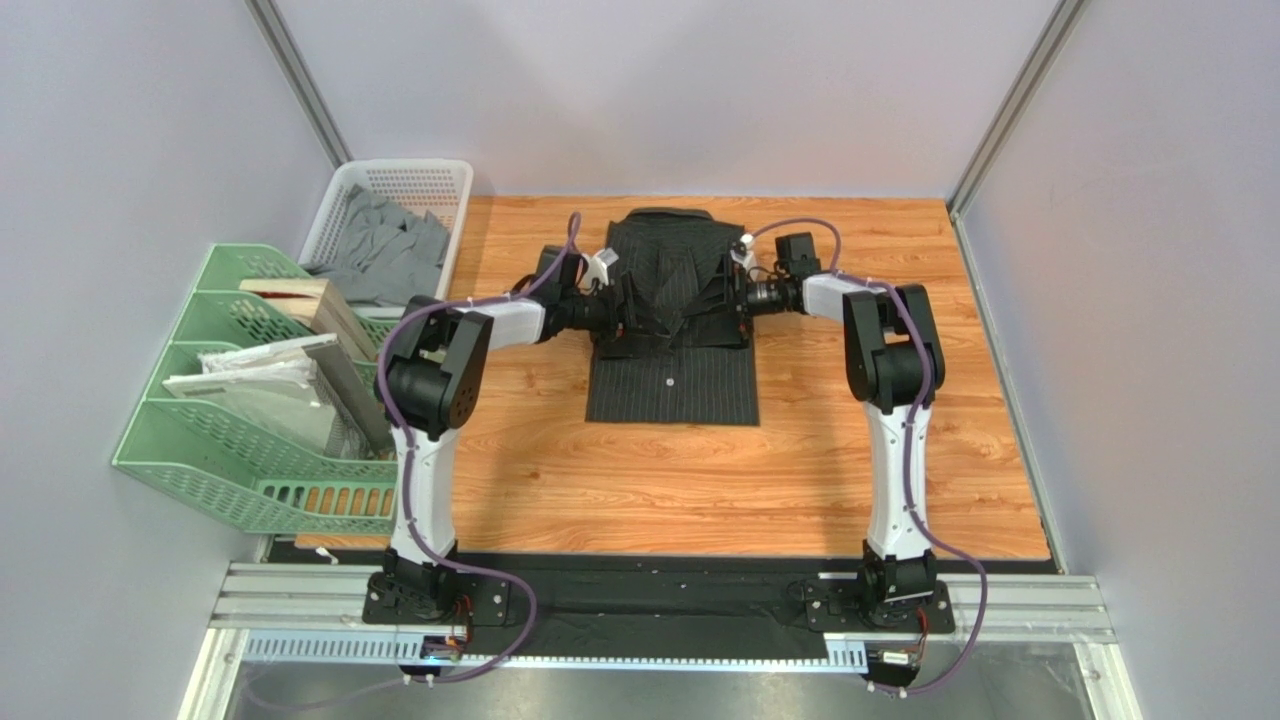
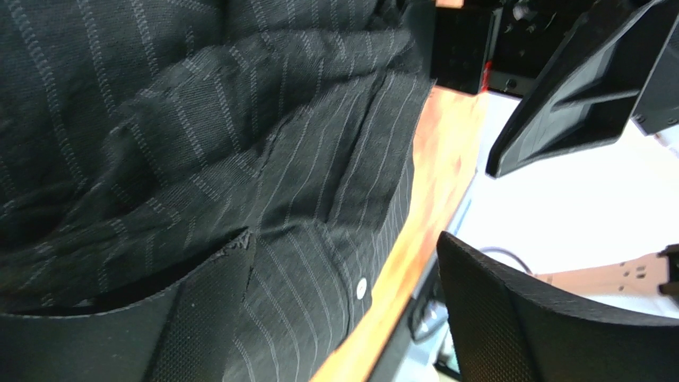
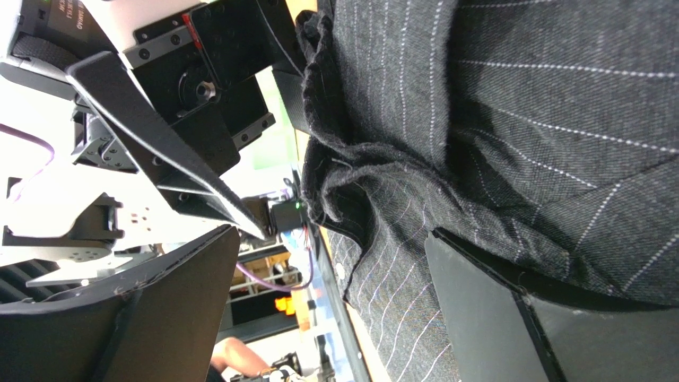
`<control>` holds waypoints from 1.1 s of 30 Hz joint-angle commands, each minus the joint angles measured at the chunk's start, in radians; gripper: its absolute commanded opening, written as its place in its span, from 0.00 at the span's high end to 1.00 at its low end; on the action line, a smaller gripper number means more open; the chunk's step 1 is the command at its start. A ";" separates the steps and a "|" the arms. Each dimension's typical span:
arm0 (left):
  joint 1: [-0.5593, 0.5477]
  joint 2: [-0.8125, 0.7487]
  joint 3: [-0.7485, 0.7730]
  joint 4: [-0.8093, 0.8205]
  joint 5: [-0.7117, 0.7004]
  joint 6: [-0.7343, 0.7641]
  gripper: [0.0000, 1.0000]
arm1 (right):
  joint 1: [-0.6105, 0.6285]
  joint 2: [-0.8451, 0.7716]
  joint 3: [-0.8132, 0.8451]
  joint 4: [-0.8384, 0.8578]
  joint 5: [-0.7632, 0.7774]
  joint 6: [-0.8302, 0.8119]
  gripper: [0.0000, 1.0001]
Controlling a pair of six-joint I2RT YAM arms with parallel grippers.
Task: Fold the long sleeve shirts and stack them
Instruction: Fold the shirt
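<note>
- Shirt [image 1: 670, 315] lies part-folded, a broad rectangle at the far middle of the surface [image 1: 601, 465].
- Left tool [image 1: 604, 305] and right tool [image 1: 736, 293] both gape wide at its side edges, holding nothing.
- We reckon we're mid-fold: next, pinch both edges evenly, then fold lengthwise.

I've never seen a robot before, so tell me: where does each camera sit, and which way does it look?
Top external: above and behind the arms, looking down on the wooden table; both arms show, reaching the pinstriped shirt.
Left wrist: on the left arm, looking past its own open jaws at the shirt.
Right wrist: on the right arm, facing the shirt; its own open jaws show.
Shared: both wrist views see the same shirt from opposite sides.
</note>
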 commanded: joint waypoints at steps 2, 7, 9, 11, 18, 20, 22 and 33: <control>-0.035 -0.172 -0.219 -0.039 -0.012 -0.005 0.11 | 0.012 -0.107 -0.171 -0.147 0.044 -0.135 0.00; -0.048 -0.304 -0.280 0.041 -0.020 0.010 0.11 | 0.018 -0.231 -0.183 -0.254 0.002 -0.231 0.00; -0.050 -0.314 -0.258 0.052 -0.014 0.021 0.11 | 0.029 -0.277 -0.180 -0.261 -0.030 -0.228 0.00; -0.044 -0.282 -0.225 0.053 -0.022 0.033 0.13 | 0.043 -0.292 -0.162 -0.256 -0.044 -0.229 0.02; -0.007 -0.071 -0.059 -0.089 -0.084 0.041 0.23 | 0.050 -0.117 0.014 -0.245 -0.016 -0.222 0.35; -0.002 -0.036 -0.045 -0.114 -0.104 0.031 0.26 | 0.055 -0.076 0.062 -0.233 0.001 -0.220 0.44; 0.005 -0.022 -0.036 -0.141 -0.129 0.046 0.29 | 0.054 -0.030 0.082 -0.232 0.034 -0.240 0.55; 0.016 -0.192 -0.083 -0.095 -0.075 0.260 0.29 | 0.043 -0.082 0.114 -0.259 0.096 -0.292 0.68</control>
